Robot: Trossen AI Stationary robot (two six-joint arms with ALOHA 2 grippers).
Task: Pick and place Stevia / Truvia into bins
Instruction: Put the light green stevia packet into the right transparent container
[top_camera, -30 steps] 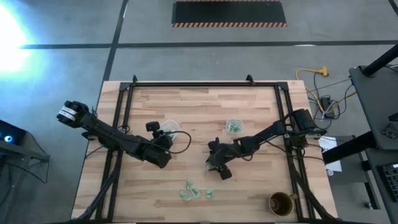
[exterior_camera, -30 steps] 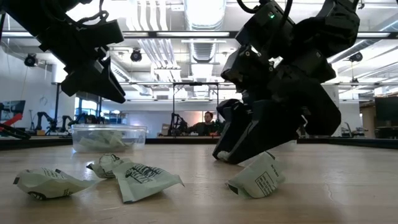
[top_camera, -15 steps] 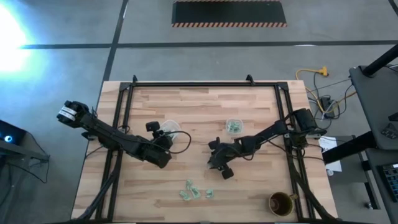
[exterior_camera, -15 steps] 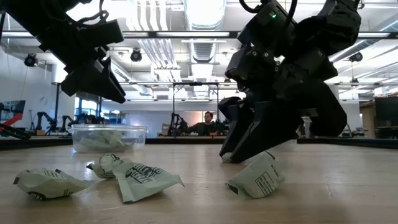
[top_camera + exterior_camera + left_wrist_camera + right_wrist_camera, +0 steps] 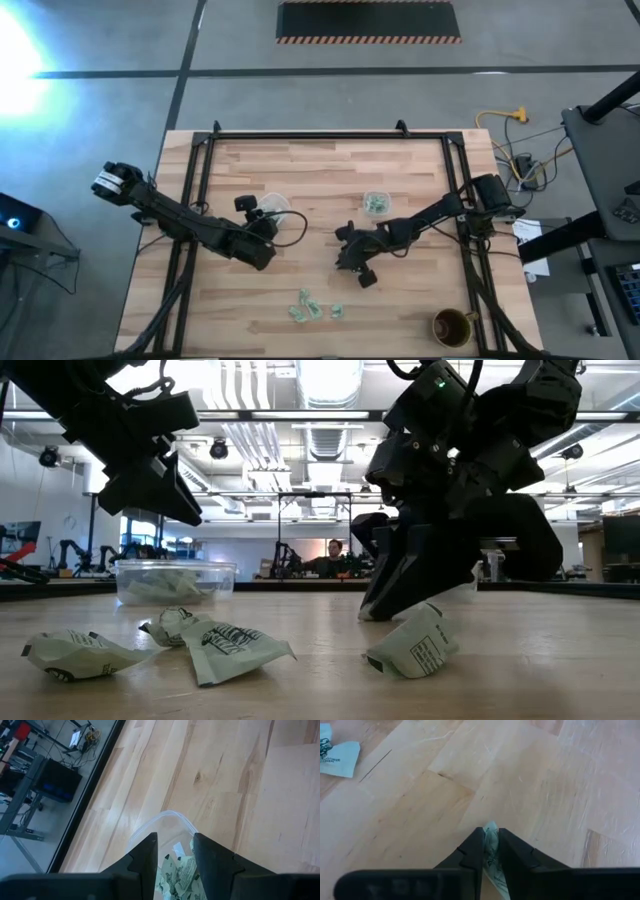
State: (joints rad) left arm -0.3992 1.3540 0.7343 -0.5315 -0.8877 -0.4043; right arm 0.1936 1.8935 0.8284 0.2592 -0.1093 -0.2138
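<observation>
Several green-and-white Stevia packets [image 5: 312, 308] lie loose near the table's front edge; the low view shows them crumpled [image 5: 228, 646]. Two clear bins with packets inside stand mid-table, the left bin [image 5: 279, 202] and the right bin [image 5: 376, 204]. My left gripper [image 5: 174, 847] hangs open above the left bin [image 5: 150, 827], nothing between its fingers. My right gripper [image 5: 491, 840] is down at the tabletop between the bins and the loose packets [image 5: 347, 266], shut on one packet [image 5: 491, 834]. My right gripper pinches a single Stevia packet between its two fingers [image 5: 474, 846]; the packet's edge [image 5: 490, 829] shows at the fingertips. The fingers slant down onto the table [image 5: 378, 608]. The packet stands on edge in the hold, at the wood surface.
A round brown cup [image 5: 451, 326] stands at the front right corner. One more packet [image 5: 337, 751] lies on the wood beyond my right gripper. Black frame rails [image 5: 195, 180] run along the table's sides and far edge. A person sits in the room behind.
My right gripper has shut its fingers at the tabletop and taken hold of a packet; in the low view its fingertips have drawn together. The loose packets and my left arm have stayed where they were.
</observation>
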